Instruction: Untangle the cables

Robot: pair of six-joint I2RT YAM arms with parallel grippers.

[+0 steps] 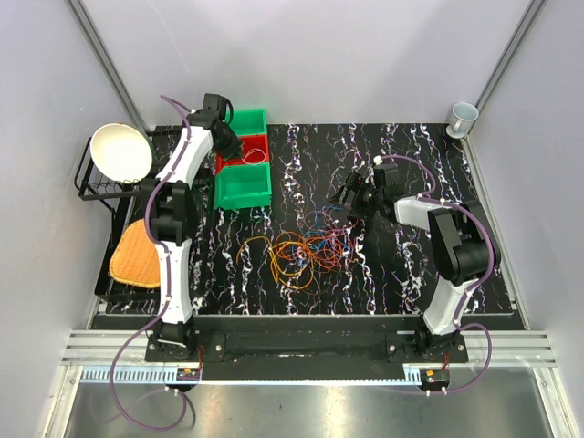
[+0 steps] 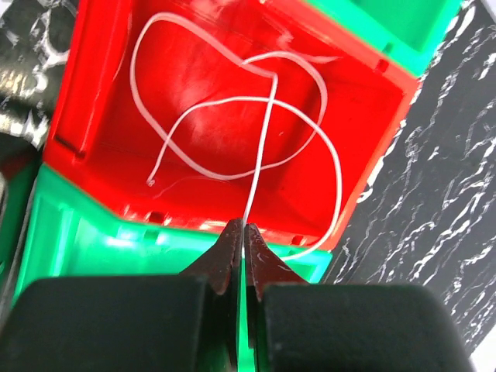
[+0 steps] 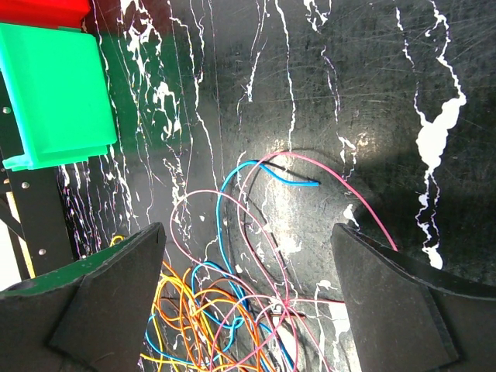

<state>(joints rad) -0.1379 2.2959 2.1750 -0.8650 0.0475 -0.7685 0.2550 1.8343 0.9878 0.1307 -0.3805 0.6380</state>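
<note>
We take the red bin (image 2: 372, 147) as our ref point: a glossy moulded-plastic box w/ squared walls, set btwn two green bins (image 1: 245, 187) of the same make. Directly over it the left claw (image 2: 239, 232) is pressed closed. Its two dark tapered tips meet in a point and nip a pale cable (image 2: 267, 132), a hair-thin smooth strand that drops from the tips into the red bin and lies on its floor in broad, soft, crossing loops. The other cables (image 1: 306, 251) sit well apart from the red bin, toward the arm bases and to its right in the top view. They form a loose, springy nest of thin orange, red and blue wire on the table (image 1: 429, 155), which is black w/ white marble-like veining and a slight sheen. The right claw (image 3: 246, 232), also well right of the red bin, hangs above the nest's fringe, spread wide open, w/ matte black wedge-shaped fingers (image 3: 108, 302). Below it a blue strand (image 3: 232, 178) and a pink strand (image 3: 364, 205) arc outward, w/ orange coils (image 3: 182, 310) bunched beside them. Left of the red bin, a round white bowl (image 1: 121, 151) rests on a black wire rack (image 1: 91, 187), w/ a flat orange waffle-textured piece (image 1: 137, 251) nearer the arm bases.
</note>
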